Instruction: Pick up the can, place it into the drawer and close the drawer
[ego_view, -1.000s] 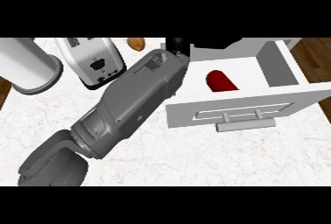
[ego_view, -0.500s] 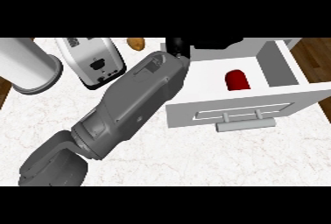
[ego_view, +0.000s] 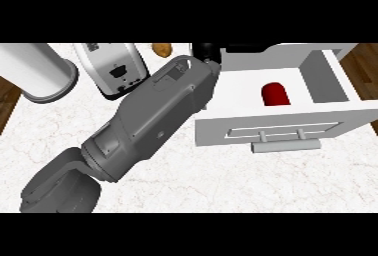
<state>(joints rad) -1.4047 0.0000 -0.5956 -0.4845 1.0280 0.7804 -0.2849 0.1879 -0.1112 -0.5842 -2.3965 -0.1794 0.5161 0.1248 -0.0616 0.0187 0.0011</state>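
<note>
The red can (ego_view: 275, 94) sits inside the open white drawer (ego_view: 325, 75), near its middle, with nothing touching it. The drawer's front panel and handle (ego_view: 286, 145) face me. A long grey forearm runs from the lower left up to the drawer's back left corner. It ends in my black left hand (ego_view: 209, 51), which is mostly cut off at the top of the view. That hand is apart from the can, up and to its left. My right hand does not show.
A white toaster (ego_view: 114, 70) stands left of the forearm, and a pale round canister (ego_view: 37, 72) stands at the far left. A small brown item (ego_view: 162, 49) lies to the right of the toaster. Wooden floor (ego_view: 365, 57) shows past the counter's right and left edges.
The can has shifted a little to the right inside the drawer and now sits straighter. The forearm and hand have barely moved.
</note>
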